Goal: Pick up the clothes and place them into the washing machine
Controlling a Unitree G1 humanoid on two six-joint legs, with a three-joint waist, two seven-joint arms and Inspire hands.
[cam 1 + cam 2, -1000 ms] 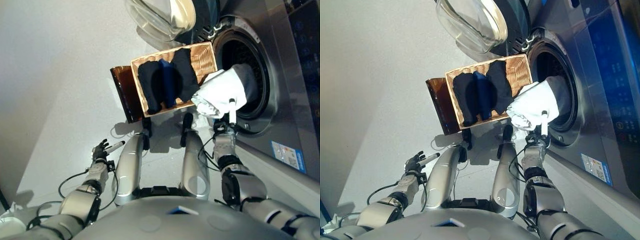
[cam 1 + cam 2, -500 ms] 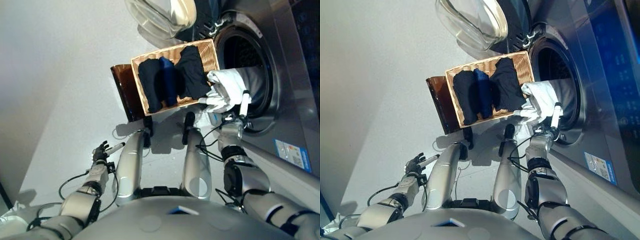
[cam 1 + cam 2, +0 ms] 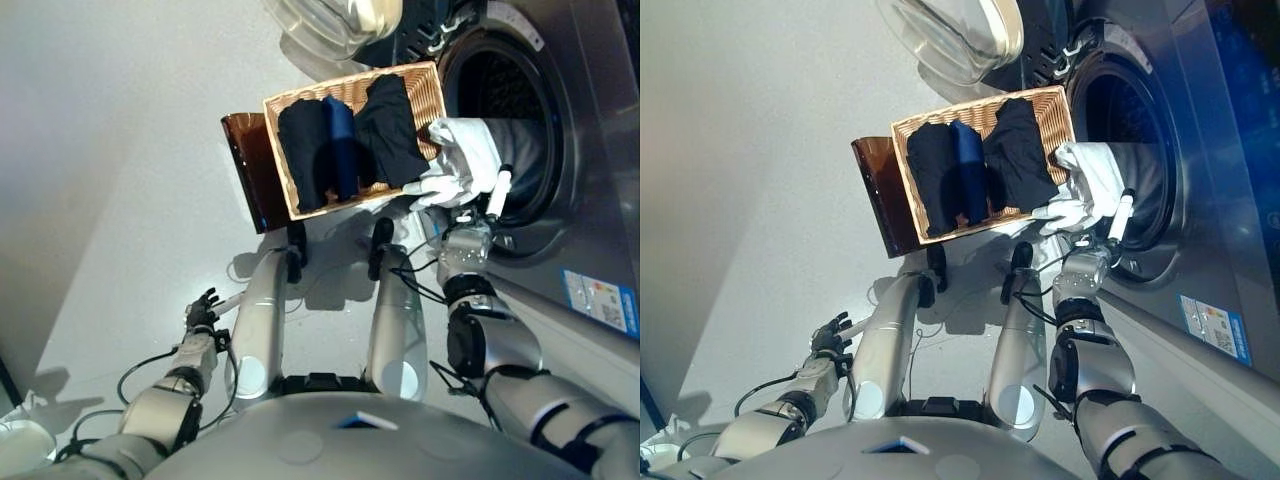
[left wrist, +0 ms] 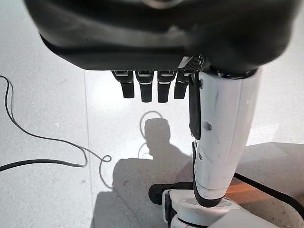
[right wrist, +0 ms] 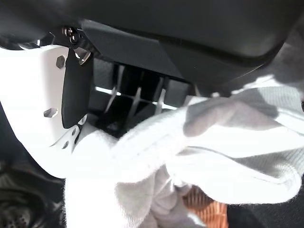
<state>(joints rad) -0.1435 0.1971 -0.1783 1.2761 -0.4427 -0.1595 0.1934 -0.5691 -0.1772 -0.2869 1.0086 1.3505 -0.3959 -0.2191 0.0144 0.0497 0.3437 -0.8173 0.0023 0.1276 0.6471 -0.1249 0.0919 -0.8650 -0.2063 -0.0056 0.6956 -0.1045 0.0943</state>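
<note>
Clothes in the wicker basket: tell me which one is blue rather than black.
The blue garment is the middle one in the wicker basket, a narrow strip lying between two black garments, one on its left and one on its right.

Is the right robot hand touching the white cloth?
Touching. In the right wrist view the white cloth lies bunched against the right robot hand, under its thumb and fingers; the eye views show it held at the washer opening.
</note>
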